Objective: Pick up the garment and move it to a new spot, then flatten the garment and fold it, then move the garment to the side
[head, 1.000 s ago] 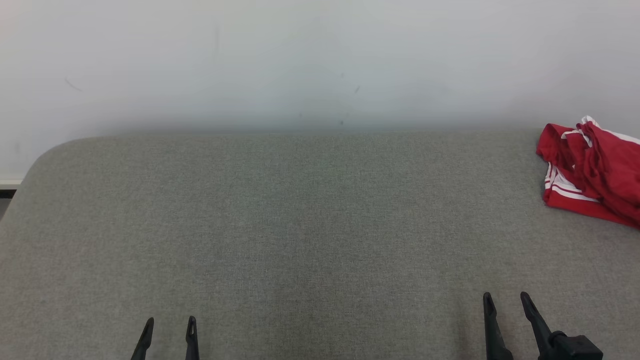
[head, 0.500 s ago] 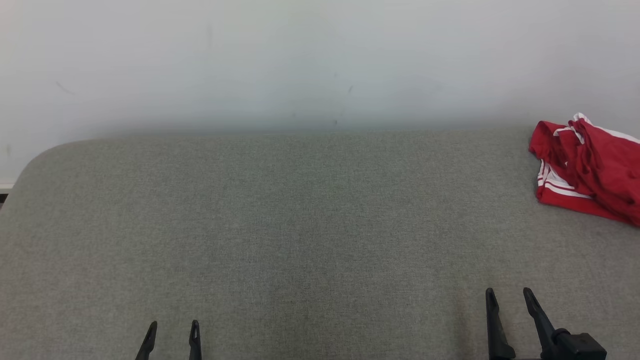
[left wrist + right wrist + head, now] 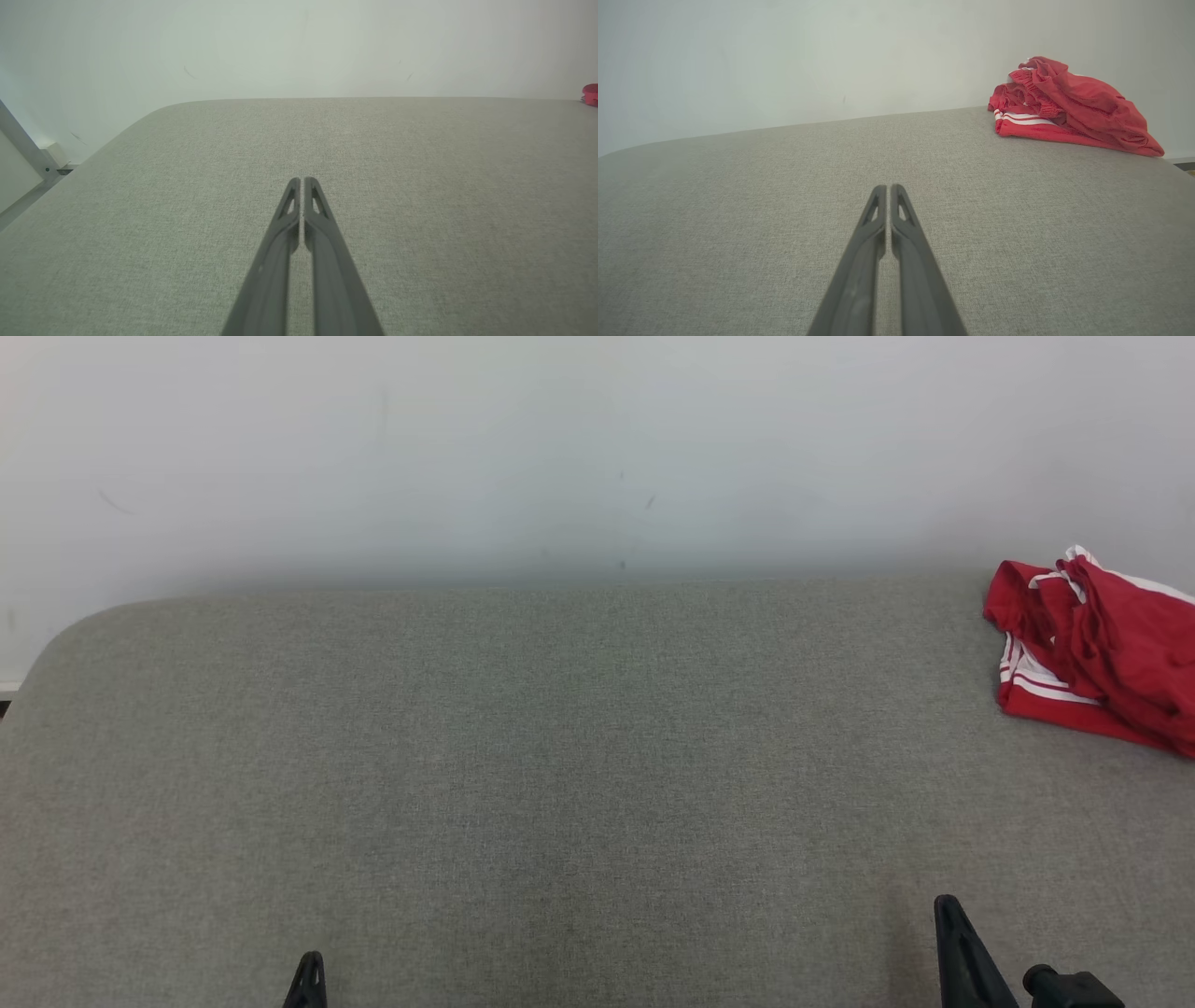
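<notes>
Left gripper [image 3: 302, 179] and right gripper [image 3: 887, 186] are both clenched tip to tip on nothing, low over the table's near edge. The table [image 3: 560, 756] is padded in coarse grey weave, with rounded corners. At the table's far right corner lies the garment [image 3: 1069, 109], a crumpled red heap with white stripes. It is probably light, limp and not slippery, so pinch a raised fold or its gathered band

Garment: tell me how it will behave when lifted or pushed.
Probably floppy: the garment lies in a crumpled heap of soft folds, so it should drape from wherever it is pinched. Likely light: the cloth looks thin. Pushed, it may bunch rather than slide, as the grey surface looks like textured fabric.
</notes>
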Robot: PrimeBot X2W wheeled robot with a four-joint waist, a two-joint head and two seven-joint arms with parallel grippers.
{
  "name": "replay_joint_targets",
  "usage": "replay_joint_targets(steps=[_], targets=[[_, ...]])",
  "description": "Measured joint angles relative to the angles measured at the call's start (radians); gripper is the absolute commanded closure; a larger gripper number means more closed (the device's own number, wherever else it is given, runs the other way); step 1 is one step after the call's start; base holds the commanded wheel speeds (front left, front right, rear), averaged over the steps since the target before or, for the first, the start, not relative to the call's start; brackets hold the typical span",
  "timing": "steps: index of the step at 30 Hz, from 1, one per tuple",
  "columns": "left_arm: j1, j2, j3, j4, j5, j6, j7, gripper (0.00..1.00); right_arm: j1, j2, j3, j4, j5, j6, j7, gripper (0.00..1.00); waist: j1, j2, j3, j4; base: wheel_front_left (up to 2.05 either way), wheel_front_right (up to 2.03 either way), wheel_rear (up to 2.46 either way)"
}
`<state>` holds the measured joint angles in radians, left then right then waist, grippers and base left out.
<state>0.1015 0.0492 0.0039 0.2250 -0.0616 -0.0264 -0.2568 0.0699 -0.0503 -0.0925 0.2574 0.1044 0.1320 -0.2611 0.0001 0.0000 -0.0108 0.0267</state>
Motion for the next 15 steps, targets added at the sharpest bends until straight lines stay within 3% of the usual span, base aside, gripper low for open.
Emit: replay_joint_targets(steps=[15], targets=[[-0.024, -0.002, 0.02, 0.018, -0.28, -0.018, 0.071, 1.0, -0.014, 0.001, -0.005, 0.013, 0.274, 0.0, 0.072, 1.0, 0.0001, 0.0, 0.001, -0.003, 0.0, 0.0, 0.0]])
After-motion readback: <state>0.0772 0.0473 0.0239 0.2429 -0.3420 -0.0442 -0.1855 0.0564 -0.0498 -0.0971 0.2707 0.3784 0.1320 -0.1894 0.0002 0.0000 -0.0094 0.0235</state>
